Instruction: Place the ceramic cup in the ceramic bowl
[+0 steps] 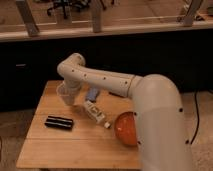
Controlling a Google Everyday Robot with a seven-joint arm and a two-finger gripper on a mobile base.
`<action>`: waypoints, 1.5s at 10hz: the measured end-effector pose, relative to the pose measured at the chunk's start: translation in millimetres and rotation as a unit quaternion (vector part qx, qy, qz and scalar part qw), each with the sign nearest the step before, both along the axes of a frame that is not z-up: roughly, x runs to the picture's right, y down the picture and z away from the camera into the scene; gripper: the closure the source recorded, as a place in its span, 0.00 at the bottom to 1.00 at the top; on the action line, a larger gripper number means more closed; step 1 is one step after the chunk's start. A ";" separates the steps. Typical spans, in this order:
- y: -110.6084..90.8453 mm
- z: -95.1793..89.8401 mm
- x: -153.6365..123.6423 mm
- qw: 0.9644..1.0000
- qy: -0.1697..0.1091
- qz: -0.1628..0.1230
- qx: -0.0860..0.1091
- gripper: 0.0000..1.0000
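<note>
I see the gripper (70, 90) at the counter's (70, 150) back left, fingers clamped together on the ceramic cup (64, 96). The cup is upright at the arm's tip, well apart from the ceramic bowl (125, 129), which sits at front right partly behind the arm. A white bottle (95, 113) lies between them and a black bar (59, 122) lies front left.

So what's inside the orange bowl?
Nothing shows in the bowl where visible; the arm covers its right side. The cup is held by the end effector over the table, back left.
</note>
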State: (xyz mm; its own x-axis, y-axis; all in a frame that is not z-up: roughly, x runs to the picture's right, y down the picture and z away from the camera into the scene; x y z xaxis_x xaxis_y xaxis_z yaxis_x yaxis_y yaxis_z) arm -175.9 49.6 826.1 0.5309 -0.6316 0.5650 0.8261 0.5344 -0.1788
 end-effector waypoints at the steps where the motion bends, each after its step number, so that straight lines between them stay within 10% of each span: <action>1: -2.5 -3.0 9.1 1.000 0.002 0.004 0.001 0.97; 15: -4.2 -49.2 110.8 0.998 0.021 0.052 -0.018 0.97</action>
